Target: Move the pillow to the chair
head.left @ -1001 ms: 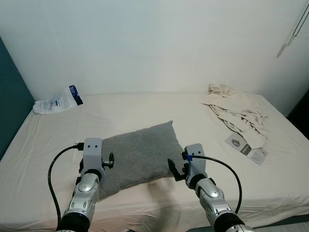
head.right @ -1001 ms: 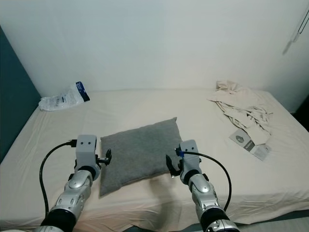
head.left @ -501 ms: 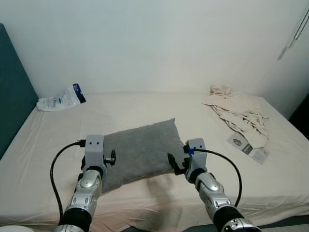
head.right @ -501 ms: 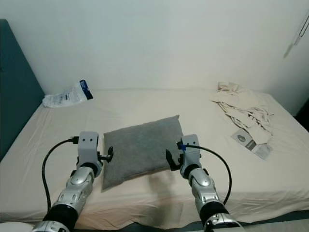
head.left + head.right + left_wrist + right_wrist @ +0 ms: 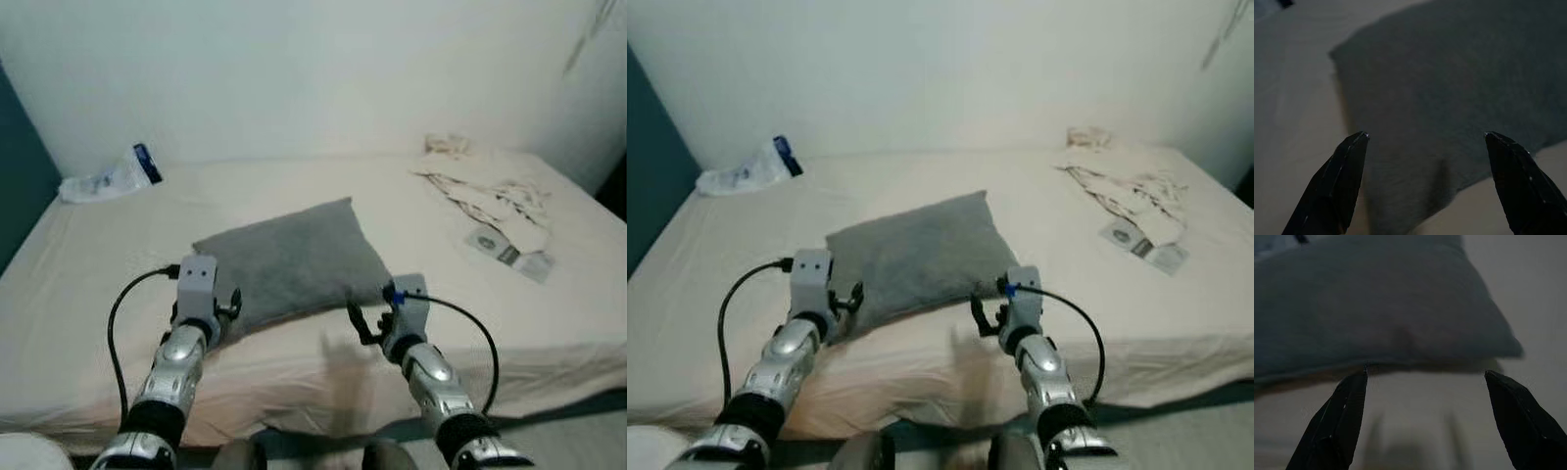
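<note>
Both claws are gaping wide: left claw (image 5: 227, 305) hovering over the grey pillow (image 5: 284, 259) corner, right claw (image 5: 367, 323) just short of its edge. Probably soft, light, floppy; pinching opposite edges looks best.

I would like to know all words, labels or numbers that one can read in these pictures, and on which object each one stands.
No text can be read.
Plastic packet with dark blue end, at the far left of the bed: print too blurred to read.
Flat cards beside the crumpled beige cloth: a round mark shows, too small to read.
Grey pillow: no label visible.
</note>
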Tool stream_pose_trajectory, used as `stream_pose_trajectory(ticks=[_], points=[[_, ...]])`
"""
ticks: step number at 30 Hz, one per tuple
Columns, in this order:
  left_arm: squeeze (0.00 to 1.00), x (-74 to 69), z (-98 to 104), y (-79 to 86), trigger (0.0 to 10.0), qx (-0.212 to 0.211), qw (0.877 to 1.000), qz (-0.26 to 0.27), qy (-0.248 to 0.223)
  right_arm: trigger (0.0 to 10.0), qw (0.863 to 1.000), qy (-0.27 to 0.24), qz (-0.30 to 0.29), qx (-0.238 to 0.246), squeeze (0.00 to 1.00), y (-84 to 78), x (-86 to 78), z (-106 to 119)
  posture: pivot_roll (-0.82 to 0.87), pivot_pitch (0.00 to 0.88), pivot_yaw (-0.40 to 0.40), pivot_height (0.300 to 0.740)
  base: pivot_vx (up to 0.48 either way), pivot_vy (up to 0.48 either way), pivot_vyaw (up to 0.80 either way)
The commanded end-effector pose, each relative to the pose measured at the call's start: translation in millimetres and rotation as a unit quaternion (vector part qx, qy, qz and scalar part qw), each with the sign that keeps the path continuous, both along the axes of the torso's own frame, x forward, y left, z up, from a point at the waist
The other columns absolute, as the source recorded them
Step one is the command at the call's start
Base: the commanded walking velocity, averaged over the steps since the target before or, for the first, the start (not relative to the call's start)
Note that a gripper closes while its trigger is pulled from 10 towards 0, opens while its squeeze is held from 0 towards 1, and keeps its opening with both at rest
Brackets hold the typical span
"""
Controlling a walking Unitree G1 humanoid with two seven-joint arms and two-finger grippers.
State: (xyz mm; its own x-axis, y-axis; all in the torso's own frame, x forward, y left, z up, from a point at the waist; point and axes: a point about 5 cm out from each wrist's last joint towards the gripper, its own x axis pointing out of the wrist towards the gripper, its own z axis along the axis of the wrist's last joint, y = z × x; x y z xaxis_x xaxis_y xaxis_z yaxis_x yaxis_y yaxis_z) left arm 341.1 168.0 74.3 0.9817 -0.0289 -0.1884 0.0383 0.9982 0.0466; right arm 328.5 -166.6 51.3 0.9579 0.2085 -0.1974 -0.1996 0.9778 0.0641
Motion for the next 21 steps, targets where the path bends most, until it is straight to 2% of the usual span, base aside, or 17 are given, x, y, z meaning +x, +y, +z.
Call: stream_pose_trajectory(ticks=[1,8,10,11,12,13,14,15,16,18,21], points=[[0.00,6.0,7,6.4,10.0,0.010,1.000,-0.004,0.001,10.0,1.000,-0.015,-0.002,0.005,0.00,-3.2,5.7,9,0.09,0.137,0.015,0.585,0.000,0.000,0.00],[0.00,20.1,29,24.2,10.0,-0.052,0.998,0.030,-0.013,10.0,0.999,-0.040,-0.009,0.019,0.00,-13.2,13.6,25,0.10,0.181,0.030,0.565,0.000,0.000,0.00],[0.00,21.2,31,26.4,10.0,-0.057,0.998,0.033,-0.015,10.0,0.999,-0.043,-0.008,0.020,0.00,-13.4,14.4,27,0.10,0.187,0.030,0.560,0.000,0.000,0.00],[0.00,24.8,37,32.9,10.0,-0.083,0.995,0.045,-0.019,10.0,0.999,-0.044,-0.009,0.019,0.00,-15.3,17.3,31,0.10,0.187,0.030,0.560,0.000,0.000,0.00],[0.00,29.8,45,42.8,10.0,-0.137,0.988,0.067,-0.024,10.0,0.999,-0.049,-0.008,0.017,0.00,-17.7,21.1,37,0.10,0.195,0.027,0.560,0.000,0.000,0.00],[0.00,29.8,45,42.8,10.0,-0.137,0.988,0.067,-0.024,10.0,0.999,-0.049,-0.008,0.017,0.00,-17.7,21.1,37,0.10,0.195,0.027,0.560,0.000,0.000,0.00],[0.00,32.8,50,48.8,10.0,-0.185,0.979,0.081,-0.024,10.0,0.998,-0.053,-0.009,0.015,0.00,-19.3,23.0,41,0.10,0.202,0.025,0.560,0.000,0.000,0.00],[0.00,34.1,52,51.2,10.0,-0.208,0.974,0.087,-0.024,10.0,0.998,-0.056,-0.010,0.013,0.00,-20.1,23.9,42,0.10,0.205,0.023,0.560,0.000,0.000,0.00],[0.00,34.1,52,51.2,10.0,-0.208,0.974,0.087,-0.024,10.0,0.998,-0.056,-0.010,0.013,0.00,-20.1,23.9,42,0.10,0.205,0.023,0.560,0.000,0.000,0.00],[0.00,37.1,58,60.2,10.0,-0.254,0.961,0.105,-0.023,10.0,0.998,-0.067,-0.014,-0.005,0.00,-23.3,26.2,47,0.10,0.209,0.022,0.560,0.000,0.000,0.00],[0.00,39.7,63,68.3,10.0,-0.295,0.949,0.114,-0.017,10.0,0.997,-0.070,-0.014,0.004,0.00,-24.5,28.4,51,0.10,0.225,0.023,0.560,0.000,0.000,0.00]])
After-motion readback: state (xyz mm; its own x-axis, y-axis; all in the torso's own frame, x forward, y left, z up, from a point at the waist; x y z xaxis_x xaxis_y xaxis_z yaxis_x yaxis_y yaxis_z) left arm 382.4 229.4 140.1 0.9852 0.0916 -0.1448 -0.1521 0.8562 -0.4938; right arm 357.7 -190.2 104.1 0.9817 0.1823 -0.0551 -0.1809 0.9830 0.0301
